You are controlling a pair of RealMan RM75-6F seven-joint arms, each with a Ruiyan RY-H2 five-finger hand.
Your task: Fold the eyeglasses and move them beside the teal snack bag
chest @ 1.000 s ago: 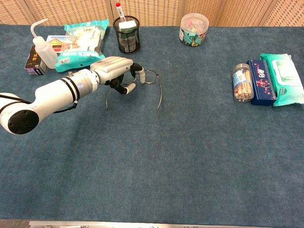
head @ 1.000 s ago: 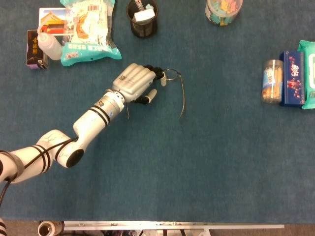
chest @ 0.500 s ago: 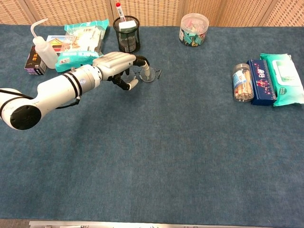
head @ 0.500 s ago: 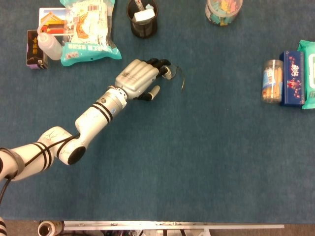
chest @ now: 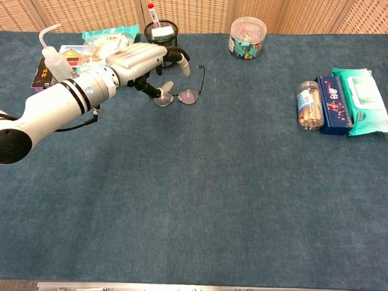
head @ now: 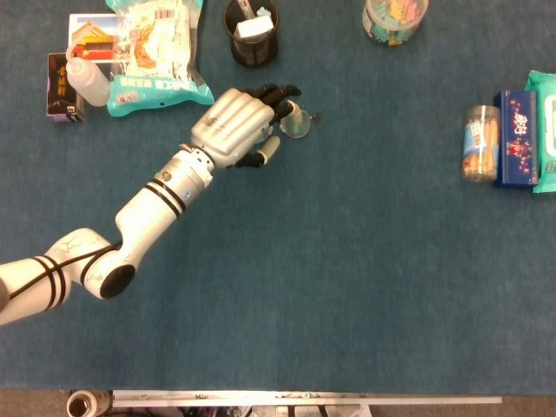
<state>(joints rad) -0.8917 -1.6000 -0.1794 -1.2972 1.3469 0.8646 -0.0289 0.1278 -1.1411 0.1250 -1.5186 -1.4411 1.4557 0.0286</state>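
**Glasses below the fingertips, fold unfinished, bag close by**

Where the dark fingertips [chest: 180, 59] of the left hand [head: 236, 128] curl down, the eyeglasses [chest: 179, 94] show below them. From the chest camera the lenses lie face-on below the hand, and one thin temple arm sticks up and back from the right lens, so that side at least is not folded flat. The other temple is hidden behind the fingers and I cannot tell how it lies. Overhead, only one lens and a bit of wire show past the fingertips.

Whether the glasses are clear of the blue table cloth [head: 365, 261] or resting on it is hard to say.

Just left of the hand lies the teal snack bag [head: 158, 52], near but not touching. Beyond it sit a squeeze bottle [head: 87, 80] and a small dark box [head: 61, 85]; a black mesh cup [head: 252, 33] stands just behind the hand.

As a judgement: whether or not the hand is holding the glasses, they are already near the goal. What remains is closing the raised temple, checking the hidden one, and getting the frame and the bag side by side.

The right hand appears in neither camera.
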